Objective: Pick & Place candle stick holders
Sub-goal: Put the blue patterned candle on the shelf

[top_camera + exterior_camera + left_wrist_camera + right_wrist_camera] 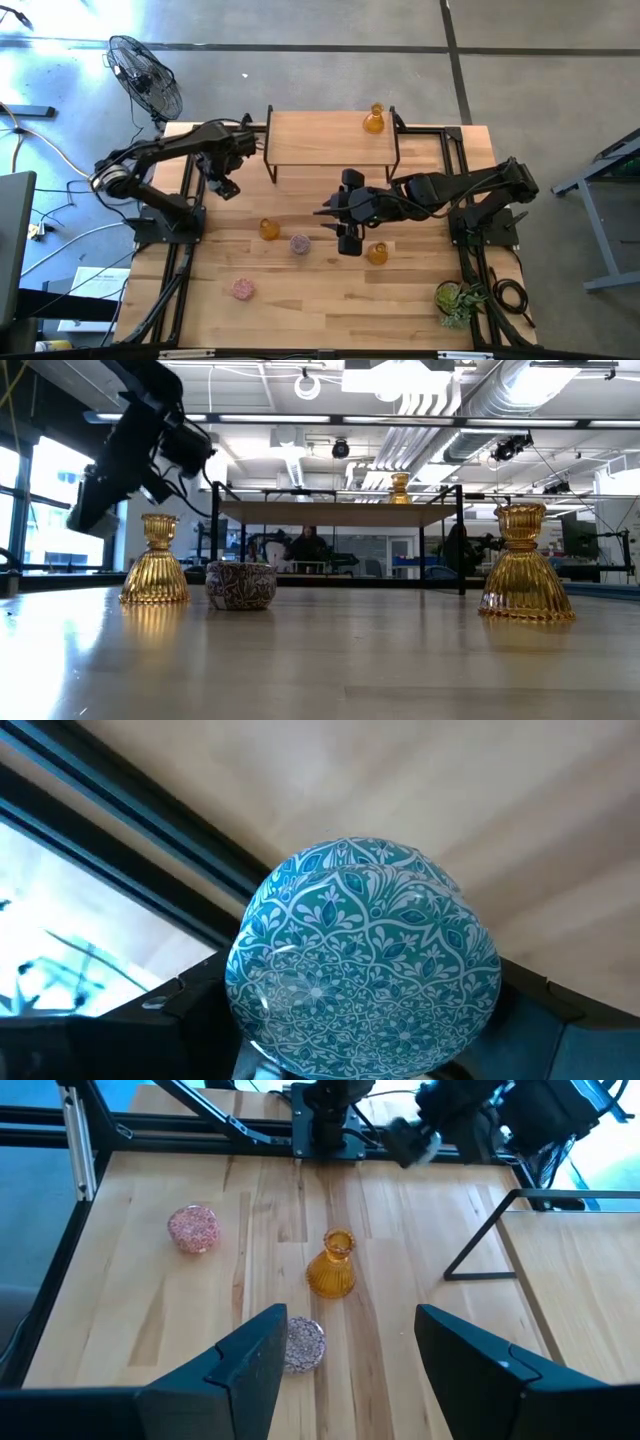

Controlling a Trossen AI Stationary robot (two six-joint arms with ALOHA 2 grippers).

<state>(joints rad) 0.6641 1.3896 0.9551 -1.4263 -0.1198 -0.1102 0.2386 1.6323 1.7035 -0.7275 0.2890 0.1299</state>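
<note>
Table [320, 300] front edge has plant at right | left gripper [225, 185] clamps blue holder [362, 960] | right gripper [345, 238] spread mid-table

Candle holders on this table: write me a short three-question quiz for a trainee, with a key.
1. True or false: an amber candle holder stands on the raised shelf.
2. What does the left gripper hold? A) a pink piece B) the blue candle holder C) nothing
3. Fill in: the right gripper, over the middle of the table, is ____ (open or shut).
Key: 1 true; 2 B; 3 open.
</note>
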